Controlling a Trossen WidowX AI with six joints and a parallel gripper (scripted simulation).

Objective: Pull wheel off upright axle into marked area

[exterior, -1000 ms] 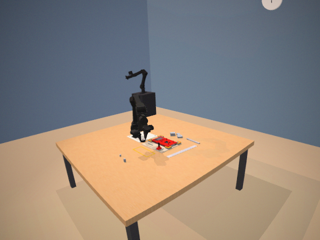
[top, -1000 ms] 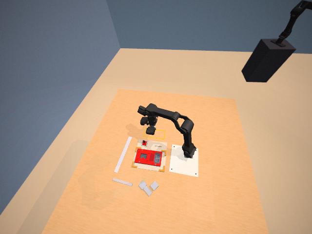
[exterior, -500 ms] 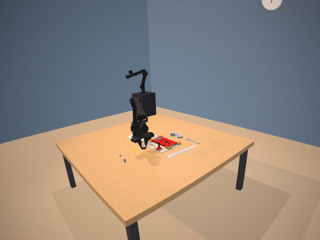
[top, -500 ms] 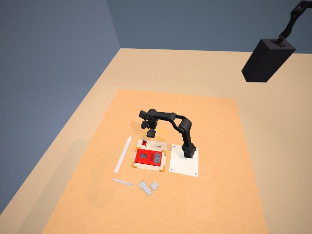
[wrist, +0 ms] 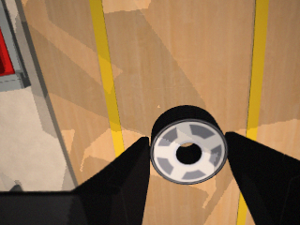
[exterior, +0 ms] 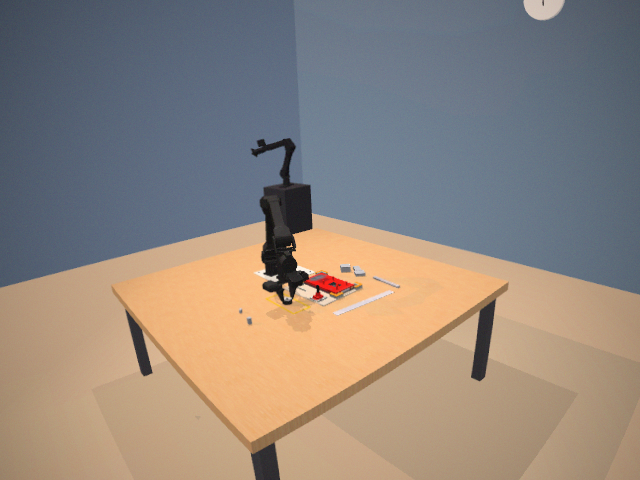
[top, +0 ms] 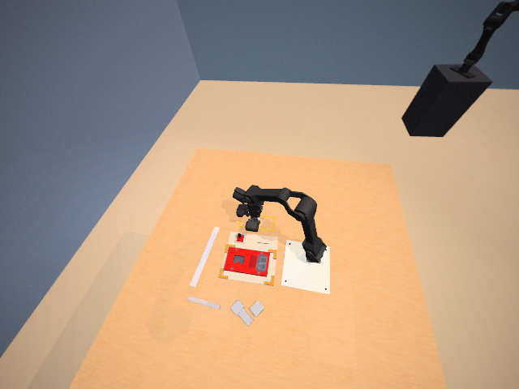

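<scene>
Wheel (wrist: 188, 151), black-tyred with a grey spoked hub, clamped between the two dark fingers of the gripper (wrist: 187, 155), one finger pressing each side of the tyre. In the wrist view the wheel hangs between the two yellow lines of the marked area (wrist: 107, 80), with bare wood beneath it; how far it stands above the table (exterior: 310, 372) cannot be told from that view. From the top, the gripper (top: 252, 224) points down over the yellow outline (top: 270, 223), just beyond the red axle mount (top: 239, 237) and the red fixture plate (top: 247, 261); the axle carries no wheel. From the side, the arm (exterior: 276, 242) leans forward and the gripper (exterior: 285, 294) sits low over the outline (exterior: 289, 305). The step in hand appears to be the placement: the pull-off looks complete and the wheel is over its target. The next move calls for bringing the wheel to rest on the wood inside the lines, parting the fingers, and lifting away so nothing is touched.
</scene>
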